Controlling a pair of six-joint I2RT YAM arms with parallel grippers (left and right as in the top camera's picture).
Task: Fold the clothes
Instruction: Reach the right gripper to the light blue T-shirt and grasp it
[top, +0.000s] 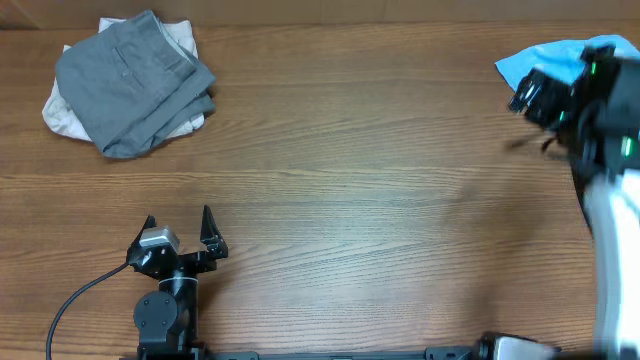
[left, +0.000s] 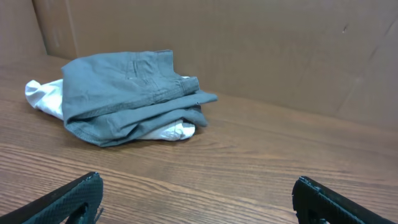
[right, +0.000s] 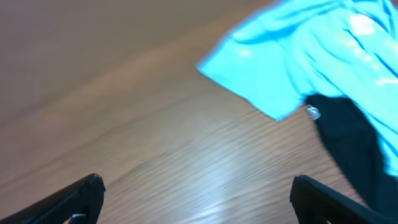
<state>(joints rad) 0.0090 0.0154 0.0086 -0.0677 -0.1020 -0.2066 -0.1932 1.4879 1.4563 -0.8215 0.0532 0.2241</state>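
A light blue T-shirt (top: 540, 62) lies crumpled at the table's far right edge. In the right wrist view the light blue T-shirt (right: 298, 56) fills the upper right, with a black garment (right: 351, 143) tucked under it. My right gripper (top: 520, 92) hovers, blurred, at the shirt's near edge; in its own view the right gripper (right: 198, 182) is open over bare wood. A folded grey garment (top: 135, 80) rests on an off-white one (top: 58, 112) at the far left. My left gripper (top: 178, 218) stands open well short of that pile, and its own view shows the left gripper (left: 198, 182) holding nothing.
The wooden table (top: 350, 180) spans the whole overhead view. A brown cardboard wall (left: 261, 43) rises behind the grey garment (left: 130, 93) and the off-white garment (left: 43, 96). A black cable (top: 75, 300) trails left from the left gripper.
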